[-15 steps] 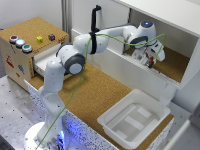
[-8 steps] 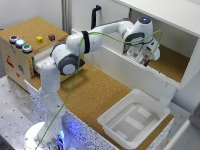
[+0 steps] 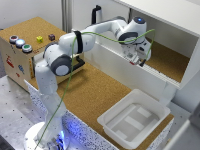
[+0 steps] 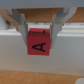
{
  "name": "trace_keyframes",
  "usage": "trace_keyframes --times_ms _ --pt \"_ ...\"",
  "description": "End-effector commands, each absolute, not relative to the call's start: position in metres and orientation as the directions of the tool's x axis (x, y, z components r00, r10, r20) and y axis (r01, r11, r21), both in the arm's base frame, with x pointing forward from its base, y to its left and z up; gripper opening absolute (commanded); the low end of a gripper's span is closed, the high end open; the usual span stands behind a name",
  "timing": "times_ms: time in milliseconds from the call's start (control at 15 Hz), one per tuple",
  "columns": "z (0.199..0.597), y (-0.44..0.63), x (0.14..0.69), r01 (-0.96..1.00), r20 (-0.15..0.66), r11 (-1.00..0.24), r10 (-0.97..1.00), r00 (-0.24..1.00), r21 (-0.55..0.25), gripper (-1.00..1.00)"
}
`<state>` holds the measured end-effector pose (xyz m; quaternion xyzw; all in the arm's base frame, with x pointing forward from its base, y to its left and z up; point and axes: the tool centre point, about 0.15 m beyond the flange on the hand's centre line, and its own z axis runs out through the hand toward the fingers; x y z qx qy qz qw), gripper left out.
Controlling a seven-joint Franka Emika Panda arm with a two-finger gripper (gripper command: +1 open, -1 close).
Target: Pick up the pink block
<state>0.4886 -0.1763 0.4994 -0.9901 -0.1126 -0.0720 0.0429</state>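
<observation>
gripper (image 4: pixel 40 30) clamped on the pink block (image 4: pixel 39 41), finger on either side, a black mark on its near face | block hangs below the fingers, clear of the white wall (image 4: pixel 45 59) behind | advice: keep the squeeze firm, lift straight, avoid the shelf (image 3: pixel 165 60) edge

One pink block (image 4: pixel 39 41), one yellow cube (image 3: pixel 39 38), one dark purple cube (image 3: pixel 51 36) — plus three round buttons (image 3: pixel 20 43) and one white tray (image 3: pixel 131 117).
</observation>
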Motion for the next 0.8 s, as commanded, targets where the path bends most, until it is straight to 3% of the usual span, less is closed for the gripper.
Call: trace_keyframes --times_ms 0,333,733 --pt "0.472 -0.087 0.438 0.428 0.12 -0.904 0.427 0.896 0.024 -1.0" --pt "0.462 0.012 0.4 0.698 0.07 -0.716 0.697 0.713 0.014 -1.0" --pt "0.453 0.122 0.355 0.889 0.047 -0.458 0.889 0.456 0.027 -1.0"
